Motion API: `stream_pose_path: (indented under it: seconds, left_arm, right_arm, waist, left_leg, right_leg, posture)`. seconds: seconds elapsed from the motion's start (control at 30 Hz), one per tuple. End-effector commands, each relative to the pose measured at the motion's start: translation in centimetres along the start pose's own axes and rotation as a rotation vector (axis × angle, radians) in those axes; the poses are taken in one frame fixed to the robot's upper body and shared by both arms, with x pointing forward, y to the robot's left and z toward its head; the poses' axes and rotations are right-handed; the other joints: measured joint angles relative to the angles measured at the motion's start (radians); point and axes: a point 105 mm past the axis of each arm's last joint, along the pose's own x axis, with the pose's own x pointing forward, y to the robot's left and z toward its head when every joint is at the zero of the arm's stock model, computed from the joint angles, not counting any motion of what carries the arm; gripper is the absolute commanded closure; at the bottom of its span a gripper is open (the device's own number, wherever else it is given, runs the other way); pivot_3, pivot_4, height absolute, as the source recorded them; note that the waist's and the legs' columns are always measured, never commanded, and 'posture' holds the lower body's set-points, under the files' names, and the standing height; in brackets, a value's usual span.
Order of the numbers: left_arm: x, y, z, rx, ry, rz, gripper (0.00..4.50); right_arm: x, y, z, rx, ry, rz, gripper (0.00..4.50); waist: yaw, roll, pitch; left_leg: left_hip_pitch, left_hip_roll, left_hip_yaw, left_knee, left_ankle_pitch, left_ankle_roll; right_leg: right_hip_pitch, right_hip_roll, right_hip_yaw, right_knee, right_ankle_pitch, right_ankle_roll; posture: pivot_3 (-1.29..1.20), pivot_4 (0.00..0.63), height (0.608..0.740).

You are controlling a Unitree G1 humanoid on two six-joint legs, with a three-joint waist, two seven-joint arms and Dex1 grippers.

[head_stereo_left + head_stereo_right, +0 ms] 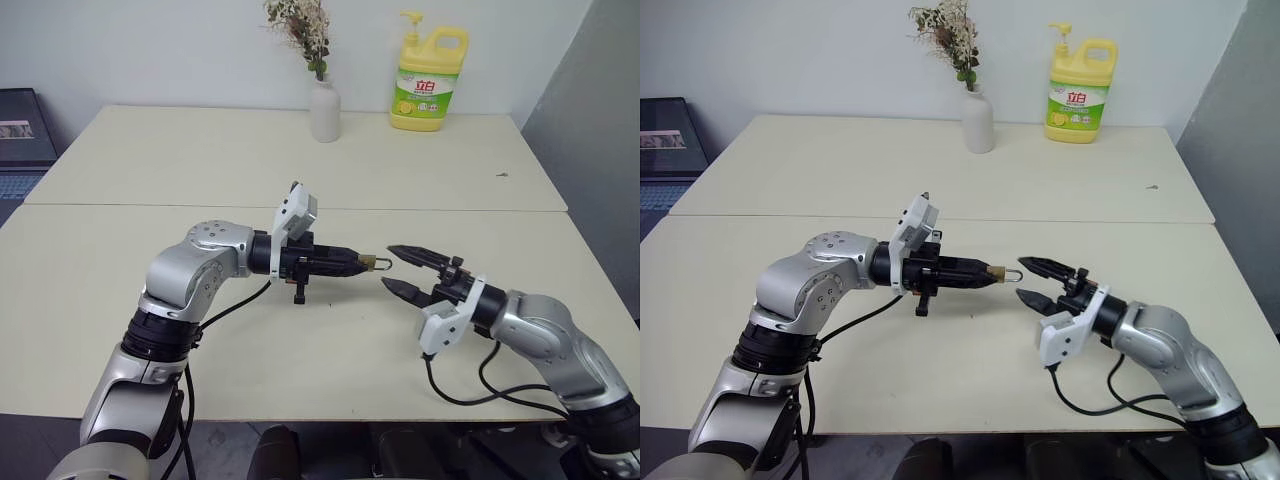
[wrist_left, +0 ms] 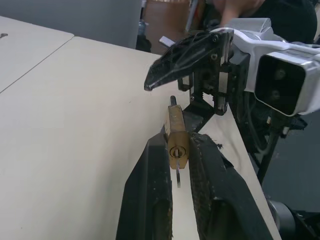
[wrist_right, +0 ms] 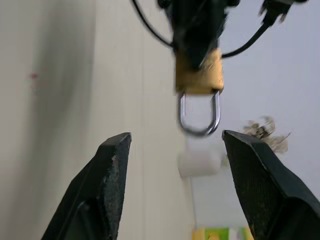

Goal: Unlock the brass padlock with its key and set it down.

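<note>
Over the front half of the cream tabletop (image 1: pixel 120 300), the left gripper (image 1: pixel 352 263) is pinching the brass padlock (image 1: pixel 381 262) between its narrowed fingertips, holding it in the air with the silvery shackle (image 3: pixel 199 114) pointing toward the right gripper (image 1: pixel 402 270). The right gripper is standing just beside it with jaws spread wide, gripping nothing. A white vase (image 1: pixel 324 110) and a yellow detergent bottle (image 1: pixel 429 78) are sitting near the far edge.

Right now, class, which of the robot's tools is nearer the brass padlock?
Left. The left tool grips the brass padlock by its body; the right tool stands open just beyond the shackle, not touching.
</note>
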Motion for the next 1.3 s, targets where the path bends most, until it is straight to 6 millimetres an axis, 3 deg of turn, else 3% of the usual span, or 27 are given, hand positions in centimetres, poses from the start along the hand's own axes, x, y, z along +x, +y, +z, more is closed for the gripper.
stream_pose_path:
  seconds: [0.03,0.07,0.17,0.4,0.83,1.3]
  left_arm:
    - [-0.4,0.1,1.1,0.054,-0.021,0.012,4.34]
    - [-0.5,0.2,1.1,0.054,-0.022,0.016,4.34]
    - [-0.8,0.4,1.2,0.056,-0.023,0.023,4.34]
    - [-0.4,0.2,1.6,0.074,-0.032,0.0,4.34]
    - [-0.2,-0.6,1.6,0.135,-0.015,-0.029,4.34]
    - [-0.5,-1.4,0.9,0.169,0.02,-0.073,4.34]
  right_arm:
    - [-1.4,-1.2,-0.3,0.016,0.025,-0.035,1.5]
    - [-1.9,-1.2,-0.4,0.029,0.025,-0.035,1.5]
    - [-2.7,-2.1,0.7,0.089,-0.024,-0.075,2.11]
    - [-1.7,-3.3,3.0,0.184,-0.156,-0.126,4.49]
    - [0.4,-3.6,3.1,0.208,-0.173,-0.086,4.5]
    - [0.5,-3.1,2.3,0.214,-0.15,-0.048,4.5]
  waist:
    - [-0.002,0.0,0.0]
    - [-0.001,0.0,0.0]
    - [-0.003,0.0,0.0]
    - [-0.006,0.0,0.0]
    - [-0.003,0.0,0.0]
    - [-0.002,0.0,0.0]
  left_leg:
    - [0.0,0.0,0.0,0.0,0.0,0.0]
    - [0.0,0.0,0.0,0.0,0.0,0.0]
    - [0.0,0.0,0.0,0.0,0.0,0.0]
    - [0.001,0.0,-0.001,0.0,0.0,0.0]
    - [0.001,0.0,-0.001,0.0,0.0,0.0]
    - [0.002,0.0,-0.001,0.0,0.0,0.0]
  right_leg:
    - [0.0,0.0,0.0,0.0,0.0,0.0]
    - [0.0,0.0,0.0,0.0,0.0,0.0]
    - [0.001,0.0,0.0,0.0,0.0,0.001]
    - [0.002,0.0,0.0,0.0,-0.002,0.004]
    - [0.002,0.0,0.0,0.0,-0.002,0.004]
    - [0.002,0.0,-0.001,0.0,-0.002,0.004]
  posture:
    - [0.0,0.15,0.74]
    - [0.0,0.15,0.74]
    - [0.0,0.15,0.74]
    - [0.0,0.15,0.74]
    - [0.0,0.15,0.74]
    - [0.0,0.15,0.74]
